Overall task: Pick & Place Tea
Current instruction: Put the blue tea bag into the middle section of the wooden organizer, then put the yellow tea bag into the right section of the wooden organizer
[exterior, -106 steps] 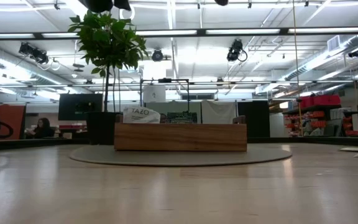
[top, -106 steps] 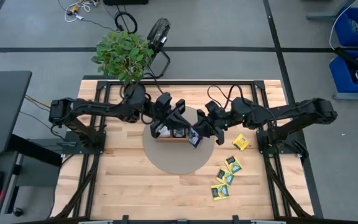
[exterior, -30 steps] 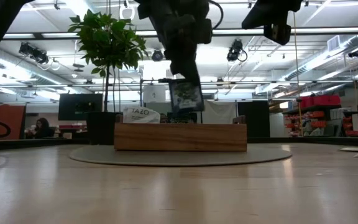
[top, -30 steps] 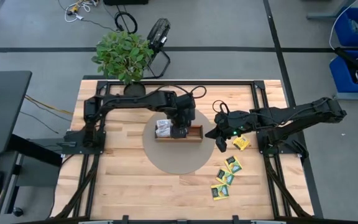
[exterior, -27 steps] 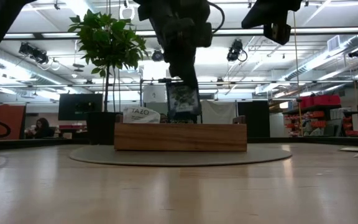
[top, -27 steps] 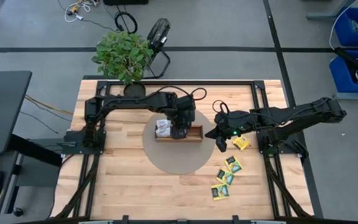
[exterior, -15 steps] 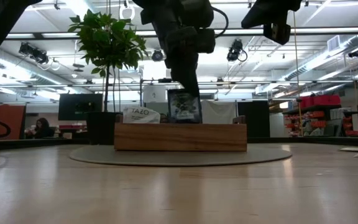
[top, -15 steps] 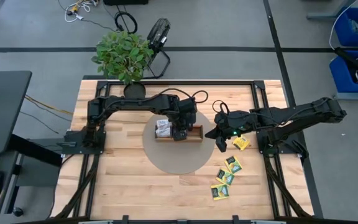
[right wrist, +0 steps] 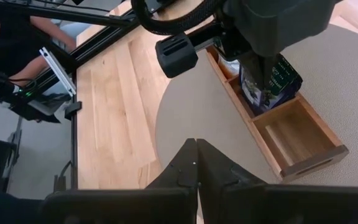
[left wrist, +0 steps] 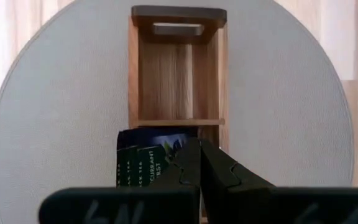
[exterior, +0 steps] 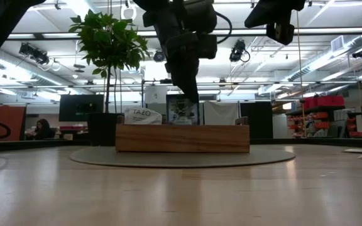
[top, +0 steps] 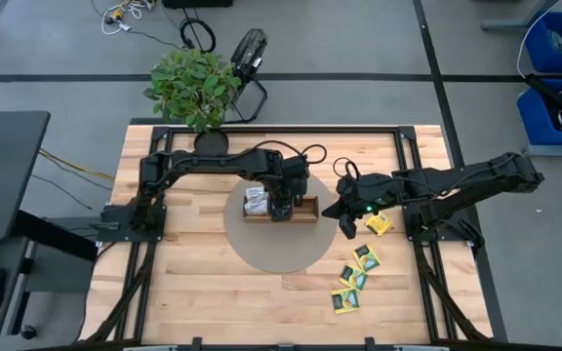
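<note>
A: Jaws on the left gripper (exterior: 187, 94)? Pinched on a dark blue tea packet (exterior: 182, 112), held upright and partly sunk into the middle compartment of the wooden tray (exterior: 182, 138).

B: And the right gripper (top: 347, 222) is pressed together, empty, parked beside the round mat (top: 279, 255). More yellow-green packets (top: 355, 277) are left loose on the table (top: 203, 292).

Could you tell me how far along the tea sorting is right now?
Done: a white packet stands in the tray. In hand: the left gripper, shut on a dark blue packet, holds it in the middle compartment. Left: yellow-green packets on the table; the right gripper waits shut.
</note>
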You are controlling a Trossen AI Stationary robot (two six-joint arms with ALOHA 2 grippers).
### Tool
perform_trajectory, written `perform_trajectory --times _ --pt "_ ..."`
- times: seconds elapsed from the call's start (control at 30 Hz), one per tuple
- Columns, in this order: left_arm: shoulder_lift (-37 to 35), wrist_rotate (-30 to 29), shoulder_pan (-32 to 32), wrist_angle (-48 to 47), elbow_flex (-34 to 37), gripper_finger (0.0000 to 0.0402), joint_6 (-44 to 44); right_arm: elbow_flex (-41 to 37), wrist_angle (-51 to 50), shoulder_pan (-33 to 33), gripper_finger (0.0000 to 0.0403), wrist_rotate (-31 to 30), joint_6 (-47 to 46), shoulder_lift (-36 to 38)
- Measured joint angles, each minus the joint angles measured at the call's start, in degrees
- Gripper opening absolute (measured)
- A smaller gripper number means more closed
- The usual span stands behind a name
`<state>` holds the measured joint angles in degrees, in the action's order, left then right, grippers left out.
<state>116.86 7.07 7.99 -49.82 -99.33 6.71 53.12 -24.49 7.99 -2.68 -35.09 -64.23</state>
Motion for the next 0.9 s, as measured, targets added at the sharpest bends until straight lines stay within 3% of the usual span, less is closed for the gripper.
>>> perform_trajectory --times 0.4,0.9 --pt "0.0 -0.8 -0.2 0.2 0.0 0.0007 1.5 0.0 0.0 0.0 0.0001 0.7 -0.5 0.0" --pt "0.0 -1.1 -0.4 0.2 0.0 0.0110 1.4 0.0 0.0 0.0 0.0001 1.3 -0.5 0.0"
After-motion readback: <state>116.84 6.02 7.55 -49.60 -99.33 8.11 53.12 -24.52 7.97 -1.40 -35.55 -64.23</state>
